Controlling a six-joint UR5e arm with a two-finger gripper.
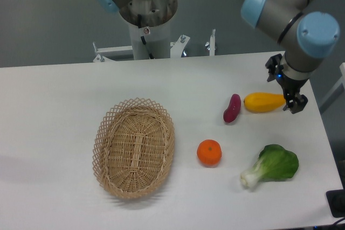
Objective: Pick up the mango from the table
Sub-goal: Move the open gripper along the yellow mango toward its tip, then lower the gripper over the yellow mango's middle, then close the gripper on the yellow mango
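Tool (291, 99) on the grey-and-blue arm (294, 9) is up in the air at the right end of the smooth yellow elongated mango (264, 102). Its dark fingers (297, 103) appear right by the fruit's tip, and they're spread wide open, holding nothing.

The mango lies flat on the big white table (54, 106), stretching out to the tool's left. Just past its far end is a dark purple-red elongated vegetable (232, 108), close to the mango, though whether they touch is hard to say.

Below and left of the tool sits a round orange fruit (209, 152), and more or less straight below is a leafy green bok choy (272, 165). Way off to the left is an oval woven wicker basket (102, 149), well apart from everything else.
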